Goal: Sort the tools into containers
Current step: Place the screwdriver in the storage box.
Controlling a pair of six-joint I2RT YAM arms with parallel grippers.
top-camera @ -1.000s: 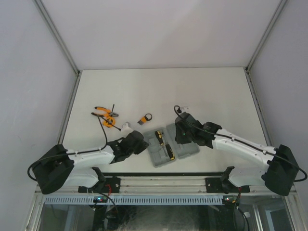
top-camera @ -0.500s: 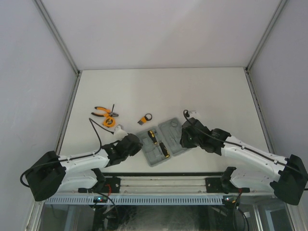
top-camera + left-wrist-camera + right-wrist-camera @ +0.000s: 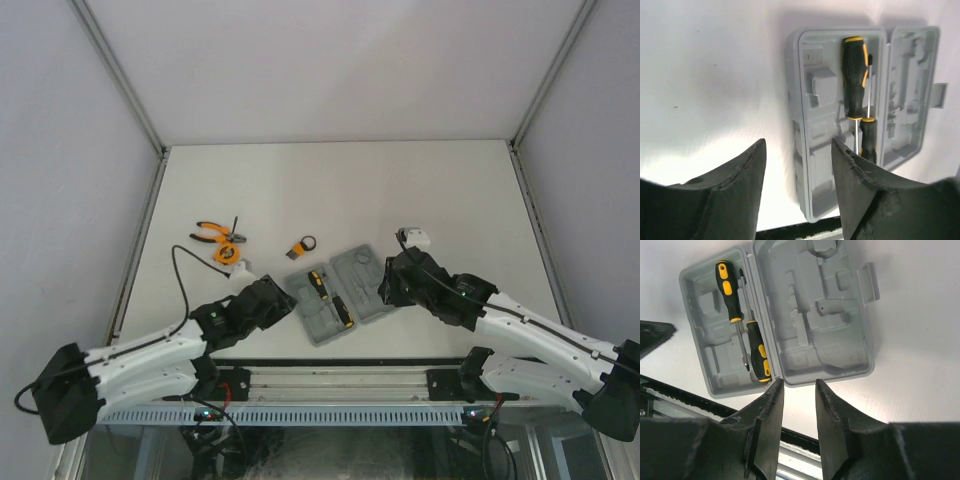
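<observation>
Here, the grey tool case (image 3: 362,283) is lying open near the table's (image 3: 420,190) front edge, 2 screwdrivers (image 3: 854,75) resting in its left half. The pliers (image 3: 212,232), tape measure (image 3: 226,253) and hex-key set (image 3: 300,246) are lying farther left. The left gripper (image 3: 797,150) and right gripper (image 3: 797,385) are hovering by the case, fingers parted and holding nothing.

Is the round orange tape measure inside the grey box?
No, the tape measure lies out on the table beside the pliers, well to the left of the grey box.
</observation>
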